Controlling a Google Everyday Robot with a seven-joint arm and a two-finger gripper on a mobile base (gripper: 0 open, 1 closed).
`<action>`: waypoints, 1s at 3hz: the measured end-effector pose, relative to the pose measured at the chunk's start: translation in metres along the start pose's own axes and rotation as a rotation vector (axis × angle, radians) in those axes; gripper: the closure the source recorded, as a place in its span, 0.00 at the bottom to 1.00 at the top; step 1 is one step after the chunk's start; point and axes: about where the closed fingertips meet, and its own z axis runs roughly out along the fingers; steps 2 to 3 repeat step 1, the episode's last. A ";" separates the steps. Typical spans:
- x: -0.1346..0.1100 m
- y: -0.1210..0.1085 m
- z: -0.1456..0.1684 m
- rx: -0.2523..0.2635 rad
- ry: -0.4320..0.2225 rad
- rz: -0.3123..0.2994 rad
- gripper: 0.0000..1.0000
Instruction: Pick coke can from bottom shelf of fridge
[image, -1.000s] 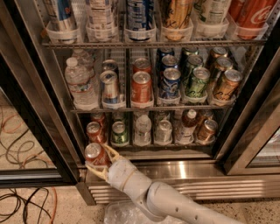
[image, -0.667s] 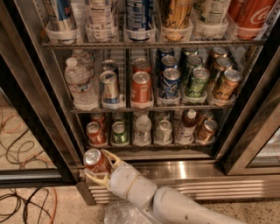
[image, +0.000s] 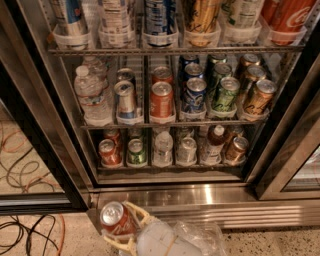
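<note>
Pulled back and slightly up since a second ago, the tool (image: 123, 226) now hangs low in front of the fridge (image: 200, 196), level with its slatted steel base and well clear of the bottom shelf (image: 170, 168) it had been reaching toward. Its two pale fingers (image: 138, 212) are closed around the coke can (image: 114, 218), one curling over the can's far side and one under its near side. The can sits at the left tip of the tool with the wrist trailing off to the lower right. Its long axis is tilted, silver top and pull tab facing up and slightly left. With the can already inside the grasp and outside the cabinet, the pick looks all but done. What remains is likely to carry it farther from the steel base without loosening the hold. On the bottom shelf the clear trays hold another red can (image: 109, 152) at far left, then a green can (image: 135, 151), a clear bottle (image: 163, 147), a silver can (image: 186, 149), a dark bottle (image: 216, 142) and a bronze can (image: 236, 149). The rack above carries water bottles (image: 92, 96), an orange-red can (image: 161, 99), and blue, green and gold cans.
</note>
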 end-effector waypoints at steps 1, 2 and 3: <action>0.002 -0.004 -0.008 0.024 0.005 0.001 1.00; 0.002 -0.004 -0.008 0.024 0.005 0.001 1.00; 0.002 -0.004 -0.008 0.024 0.005 0.001 1.00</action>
